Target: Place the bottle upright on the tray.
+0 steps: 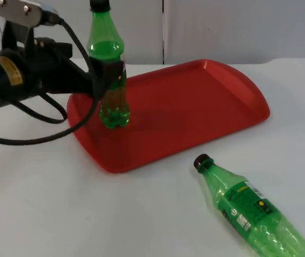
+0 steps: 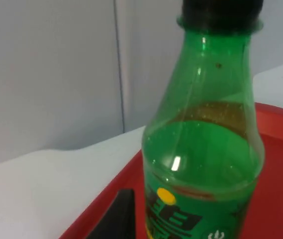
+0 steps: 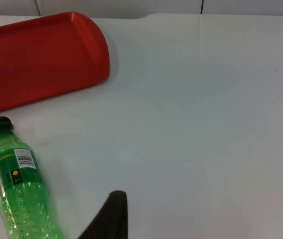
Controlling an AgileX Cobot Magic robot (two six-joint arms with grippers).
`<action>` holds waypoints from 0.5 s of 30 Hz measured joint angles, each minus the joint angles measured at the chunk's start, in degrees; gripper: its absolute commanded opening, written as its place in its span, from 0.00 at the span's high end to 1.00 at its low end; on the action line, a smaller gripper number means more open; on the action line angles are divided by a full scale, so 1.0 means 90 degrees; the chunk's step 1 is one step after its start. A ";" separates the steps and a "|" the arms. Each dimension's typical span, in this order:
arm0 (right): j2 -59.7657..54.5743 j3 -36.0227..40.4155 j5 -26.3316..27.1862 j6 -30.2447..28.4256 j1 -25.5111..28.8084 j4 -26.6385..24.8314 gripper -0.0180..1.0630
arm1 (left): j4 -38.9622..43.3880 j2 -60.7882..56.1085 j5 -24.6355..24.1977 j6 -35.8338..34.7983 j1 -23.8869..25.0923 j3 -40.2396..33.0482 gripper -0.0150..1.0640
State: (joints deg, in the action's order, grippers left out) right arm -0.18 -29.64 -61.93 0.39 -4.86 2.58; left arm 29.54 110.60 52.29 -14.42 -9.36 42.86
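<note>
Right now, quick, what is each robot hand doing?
Left gripper: open around the upright green bottle, which stands on the red tray.
Right gripper: cannot be told; it waits above the table near the lying bottle.

A green bottle (image 2: 203,149) with a black cap (image 2: 221,12) stands up straight on the red tray (image 2: 275,164). Green drink fills its lower part. The white table (image 2: 47,184) and a grey wall (image 2: 47,74) are behind it.
</note>
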 measured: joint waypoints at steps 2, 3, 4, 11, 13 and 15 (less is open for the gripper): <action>0.0000 0.0000 0.0000 0.0000 0.0000 0.0000 0.04 | 0.0000 -0.0538 -0.0606 -0.0305 0.0000 -0.0117 0.01; 0.0000 0.0000 0.0000 0.0000 0.0000 0.0000 0.04 | 0.0039 -0.0794 -0.0969 -0.0465 0.0000 -0.0130 0.01; 0.0000 0.0000 0.0000 0.0000 0.0000 0.0000 0.04 | 0.0082 -0.1019 -0.1328 -0.0593 0.0000 -0.0130 0.01; 0.0000 0.0000 0.0000 0.0000 0.0000 0.0000 0.04 | 0.0167 -0.2431 -0.3033 -0.1241 0.0000 -0.0130 0.01; 0.0000 0.0000 0.0000 0.0000 0.0000 0.0000 0.04 | 0.0206 -0.2978 -0.3668 -0.1492 0.0000 -0.0130 0.01; 0.0000 0.0000 0.0000 0.0000 0.0000 0.0000 0.04 | 0.0244 -0.3575 -0.4200 -0.1740 0.0000 -0.0130 0.01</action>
State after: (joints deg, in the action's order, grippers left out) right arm -0.18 -29.64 -61.93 0.39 -4.86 2.58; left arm 31.74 78.43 14.49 -30.08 -9.36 41.70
